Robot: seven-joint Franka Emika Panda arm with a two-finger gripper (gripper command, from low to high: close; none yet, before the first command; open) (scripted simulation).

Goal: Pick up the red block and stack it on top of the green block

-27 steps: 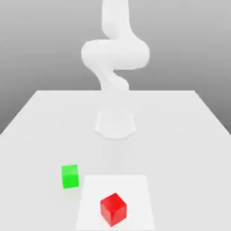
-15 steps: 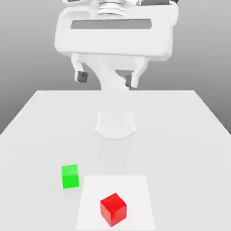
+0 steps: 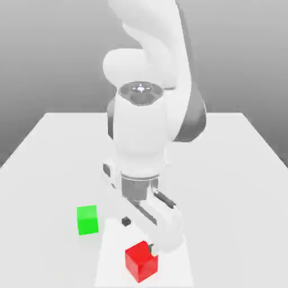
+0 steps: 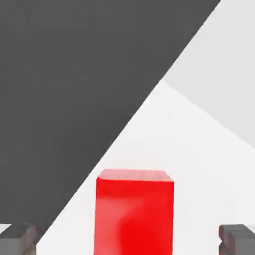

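The red block (image 3: 140, 263) sits on a paler square patch (image 3: 177, 264) near the table's front edge. My gripper (image 3: 138, 234) hangs just above and behind it, open, with one dark fingertip (image 3: 126, 221) showing and the other close to the block's top. In the hand view the red block (image 4: 133, 214) stands between the two fingertips (image 4: 17, 238), with a gap on each side. The green block (image 3: 87, 219) rests on the table, a short way toward the exterior view's left of the red one and apart from the gripper.
The white table (image 3: 236, 169) stretches back to a far edge under a grey backdrop. My bulky white arm (image 3: 143, 129) rises over the table's middle and leans toward the front.
The arm has swung down from high above the table to just over the red block. Both blocks stay where they were.
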